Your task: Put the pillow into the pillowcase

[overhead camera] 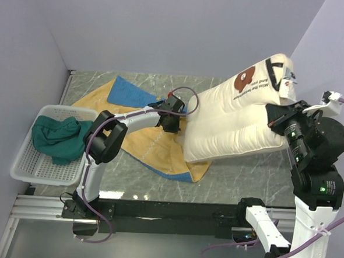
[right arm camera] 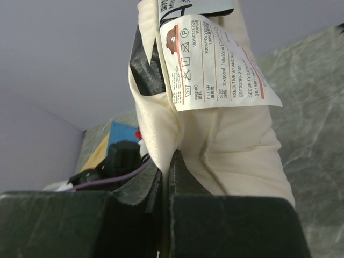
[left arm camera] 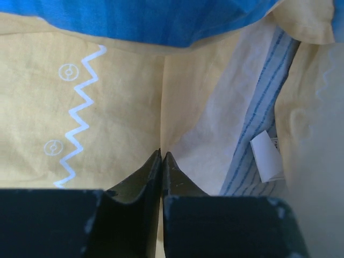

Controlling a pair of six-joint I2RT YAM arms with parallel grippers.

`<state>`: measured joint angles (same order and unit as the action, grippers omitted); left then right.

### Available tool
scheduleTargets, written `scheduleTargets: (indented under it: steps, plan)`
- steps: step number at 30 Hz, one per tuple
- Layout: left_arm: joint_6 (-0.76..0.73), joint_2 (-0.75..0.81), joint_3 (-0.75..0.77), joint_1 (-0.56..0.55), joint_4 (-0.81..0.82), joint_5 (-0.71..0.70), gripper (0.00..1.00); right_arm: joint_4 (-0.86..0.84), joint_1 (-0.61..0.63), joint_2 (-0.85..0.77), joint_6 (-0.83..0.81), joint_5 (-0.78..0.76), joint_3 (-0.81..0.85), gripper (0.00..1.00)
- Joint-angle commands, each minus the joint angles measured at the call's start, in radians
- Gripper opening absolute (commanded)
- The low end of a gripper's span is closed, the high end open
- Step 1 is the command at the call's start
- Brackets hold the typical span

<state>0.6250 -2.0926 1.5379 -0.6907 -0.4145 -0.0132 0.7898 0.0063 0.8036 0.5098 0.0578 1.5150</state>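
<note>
The cream pillow (overhead camera: 237, 118) lies slanted at the right, its far end raised, with a brown bear print (overhead camera: 244, 79) on top. My right gripper (overhead camera: 276, 115) is shut on a pinch of the pillow's cloth (right arm camera: 236, 145) at its right edge, just below the care label (right arm camera: 215, 64). The pillowcase (overhead camera: 134, 124) lies spread on the table with its yellow face up and blue edges showing, reaching under the pillow's near end. My left gripper (overhead camera: 171, 122) rests on it beside that end. In the left wrist view this gripper (left arm camera: 162, 155) is shut on a fold of yellow pillowcase cloth (left arm camera: 107, 107).
A white plastic basket (overhead camera: 24, 161) at the left holds a dark teal cloth (overhead camera: 57, 136). Purple-grey walls close in the table at the back and both sides. A black rail (overhead camera: 173, 211) runs along the near edge.
</note>
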Motion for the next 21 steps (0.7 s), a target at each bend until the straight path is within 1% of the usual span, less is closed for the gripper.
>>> scheduleTargets:
  steps: [1,4,6,8,11,15,19,21]
  plan:
    - [0.025,0.111,0.033,-0.003,-0.001,-0.047,0.09,-0.225,-0.002,-0.047,0.108,0.195,-0.073,0.00]
    - [0.044,0.135,0.024,0.000,-0.001,-0.103,0.06,-0.213,-0.002,-0.078,0.116,0.198,-0.093,0.00]
    - [0.062,0.146,0.018,0.013,0.002,-0.125,0.01,-0.193,0.000,-0.083,0.104,0.194,-0.088,0.00]
    - [0.085,0.175,-0.005,0.022,0.011,-0.165,0.01,-0.179,-0.002,-0.084,0.102,0.206,-0.101,0.00]
    - [0.107,0.219,-0.053,0.065,0.049,-0.162,0.01,-0.187,-0.002,-0.086,0.110,0.238,-0.156,0.00]
    - [0.087,0.261,-0.090,0.085,0.077,-0.153,0.01,-0.221,-0.002,-0.078,0.131,0.283,-0.228,0.00]
    - [0.076,0.287,-0.111,0.089,0.083,-0.174,0.01,-0.195,0.000,-0.046,0.099,0.225,-0.228,0.00]
    - [0.071,0.301,-0.131,0.095,0.091,-0.171,0.01,-0.192,-0.032,-0.018,0.084,0.182,-0.219,0.00]
